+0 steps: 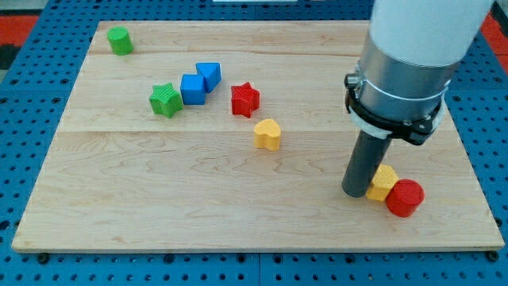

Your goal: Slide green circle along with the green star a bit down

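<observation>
The green circle (120, 40) sits near the board's top left corner. The green star (166, 100) lies lower and to the right of it, touching a blue cube (193, 89). My tip (355, 191) rests on the board at the lower right, far from both green blocks. It stands just left of a yellow block (383, 182), touching or nearly touching it.
A second blue block (209, 75) sits against the blue cube. A red star (245, 99) and a yellow heart (268, 133) lie mid-board. A red circle (406, 198) sits next to the yellow block. The arm's wide grey and white body (413, 63) hangs over the right side of the wooden board (159, 199).
</observation>
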Available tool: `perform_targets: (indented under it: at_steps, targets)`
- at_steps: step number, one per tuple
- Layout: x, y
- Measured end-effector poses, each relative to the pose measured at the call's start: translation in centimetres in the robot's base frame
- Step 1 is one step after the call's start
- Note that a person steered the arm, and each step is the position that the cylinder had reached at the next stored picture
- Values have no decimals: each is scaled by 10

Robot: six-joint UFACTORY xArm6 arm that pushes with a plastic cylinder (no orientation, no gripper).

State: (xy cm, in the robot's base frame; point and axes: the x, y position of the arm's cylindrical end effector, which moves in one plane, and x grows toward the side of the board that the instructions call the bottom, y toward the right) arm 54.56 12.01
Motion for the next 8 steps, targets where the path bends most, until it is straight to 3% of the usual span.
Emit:
perform_targets:
  at_steps: [1, 2, 4, 6, 7, 8]
  targets:
    - [0, -64]
    - [-9, -174]
    - [-129, -312]
    - [-250, -393]
    - [-262, -425]
    - [-328, -423]
